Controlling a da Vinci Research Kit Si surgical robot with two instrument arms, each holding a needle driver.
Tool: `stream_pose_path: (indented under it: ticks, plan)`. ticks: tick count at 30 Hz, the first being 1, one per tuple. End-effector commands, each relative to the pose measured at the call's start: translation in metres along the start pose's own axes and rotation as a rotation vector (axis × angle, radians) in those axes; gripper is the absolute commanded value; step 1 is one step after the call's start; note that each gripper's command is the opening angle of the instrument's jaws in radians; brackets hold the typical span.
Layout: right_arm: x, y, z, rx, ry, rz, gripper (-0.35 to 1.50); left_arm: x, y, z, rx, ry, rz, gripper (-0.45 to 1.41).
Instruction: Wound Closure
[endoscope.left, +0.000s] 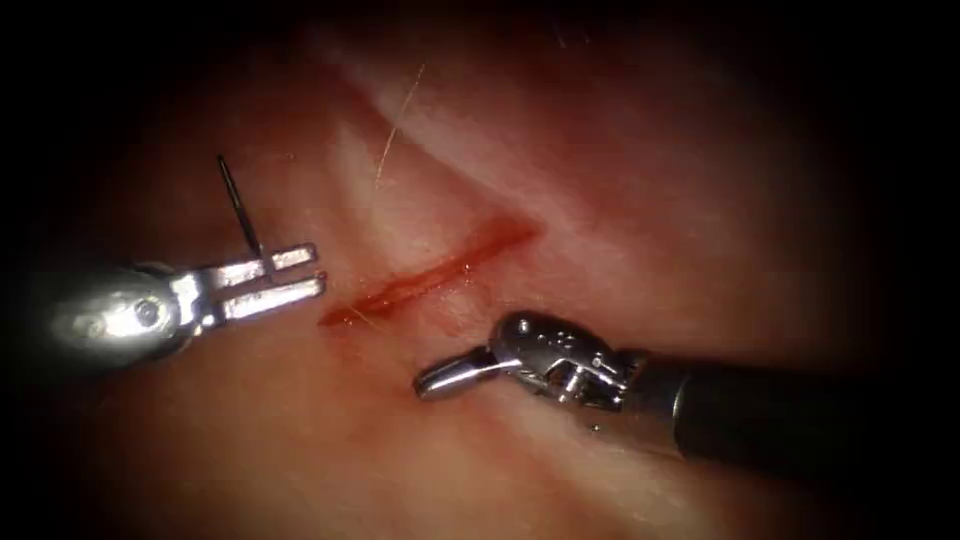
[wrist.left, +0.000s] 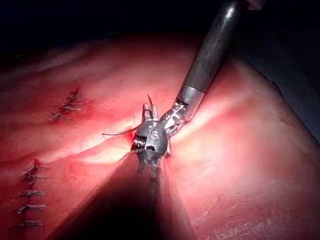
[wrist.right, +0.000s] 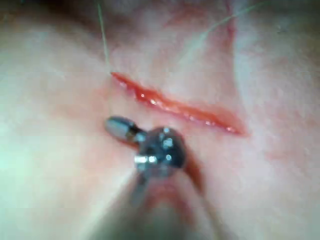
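The left claw (endoscope.left: 300, 272) is clenched on the needle (endoscope.left: 240, 210) near one end, clear of the tissue (endoscope.left: 620, 200) and left of the cut (endoscope.left: 430, 275), its curve rising above the jaws. The right claw (endoscope.left: 440, 380) is clenched on nothing, just below the cut. Held so near its end, the needle could pivot or slip. A thin thread (endoscope.left: 400, 125) lies above the cut and could snag.

Silver wristed grippers (endoscope.left: 300, 272), dark shafts (endoscope.left: 770, 410)

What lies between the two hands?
In the endoscope view, the cut's lower left end and bare tissue lie between the left hand, which holds the needle, and the right hand.
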Motion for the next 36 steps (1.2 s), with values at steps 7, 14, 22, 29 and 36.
stream_pose_path:
  ticks: [7, 14, 22, 29, 36]
  plan:
    - [-0.0013, -0.0036, -0.0022, -0.006, -0.014, -0.001, -0.35, -0.0026, 0.0009, 0.0016, -0.008, 0.017, -0.017, -0.45]
    - [-0.0014, -0.0104, -0.0016, 0.004, -0.05, -0.008, -0.35, -0.0053, 0.0021, 0.0024, -0.035, 0.051, -0.011, -0.45]
    - [-0.0008, -0.0152, -0.0004, 0.027, -0.057, -0.002, -0.35, -0.0067, 0.0033, 0.0019, -0.063, 0.079, 0.003, -0.45]
    - [0.0002, -0.0134, -0.0002, 0.014, -0.023, -0.052, 0.32, -0.0074, 0.0031, 0.0001, -0.073, 0.082, -0.005, -0.45]
    - [0.0006, -0.0087, -0.003, -0.101, 0.032, -0.143, 1.21, -0.008, 0.0014, -0.003, -0.037, 0.053, -0.019, -0.45]
